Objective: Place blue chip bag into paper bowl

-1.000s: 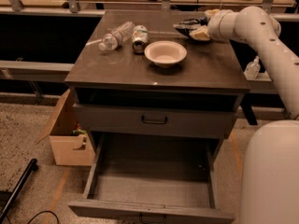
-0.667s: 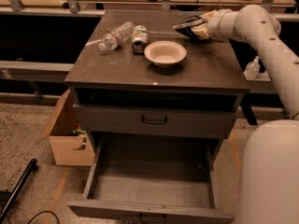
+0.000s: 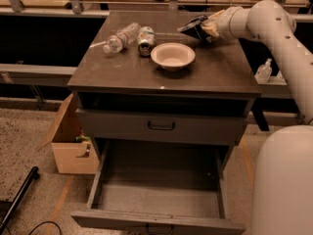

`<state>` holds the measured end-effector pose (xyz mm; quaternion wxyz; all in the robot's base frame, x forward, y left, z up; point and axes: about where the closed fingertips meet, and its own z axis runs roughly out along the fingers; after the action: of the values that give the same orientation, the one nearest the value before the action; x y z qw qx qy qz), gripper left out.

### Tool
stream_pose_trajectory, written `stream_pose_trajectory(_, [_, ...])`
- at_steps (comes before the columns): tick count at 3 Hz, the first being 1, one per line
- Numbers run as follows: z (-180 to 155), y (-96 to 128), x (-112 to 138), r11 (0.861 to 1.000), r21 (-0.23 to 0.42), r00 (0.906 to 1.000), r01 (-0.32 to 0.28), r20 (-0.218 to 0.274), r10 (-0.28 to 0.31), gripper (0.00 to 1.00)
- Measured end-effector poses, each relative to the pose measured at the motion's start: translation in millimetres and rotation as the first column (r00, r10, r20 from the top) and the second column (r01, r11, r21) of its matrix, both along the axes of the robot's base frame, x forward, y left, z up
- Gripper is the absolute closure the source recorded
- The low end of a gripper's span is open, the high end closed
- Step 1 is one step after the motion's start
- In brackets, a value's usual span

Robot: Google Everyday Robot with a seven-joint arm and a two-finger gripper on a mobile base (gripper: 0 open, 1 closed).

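Observation:
The blue chip bag (image 3: 194, 28) is a dark crumpled bag held in my gripper (image 3: 208, 29) at the back right part of the cabinet top. It is behind and to the right of the paper bowl. The gripper is shut on the bag's right end. The paper bowl (image 3: 172, 56) is a cream round bowl with a wide rim, standing empty near the middle of the cabinet top (image 3: 146, 72).
A clear plastic bottle (image 3: 121, 37) lies at the back left, with a crushed can (image 3: 145, 40) beside it, just left of the bowl. The bottom drawer (image 3: 159, 195) stands pulled open. A cardboard box (image 3: 71, 143) sits on the floor at the left.
My gripper has just closed on the chip bag and has barely moved. The bowl, bottle and can have not moved.

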<state>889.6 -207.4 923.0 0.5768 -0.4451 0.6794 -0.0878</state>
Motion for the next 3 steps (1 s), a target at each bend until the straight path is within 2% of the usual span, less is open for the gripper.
stream_pose_trajectory(1, [27,-2,-13,1.0,0.017,0.9997,0.013,0.02,-0.013,1.0])
stream_pose_trajectory(2, [56,-3,-20,0.999,0.034,0.996,0.014,0.088,-0.017,1.0])
stream_pose_trajectory(3, [87,1,-33,0.998,0.065,0.9929,-0.01,0.119,0.002,1.0])
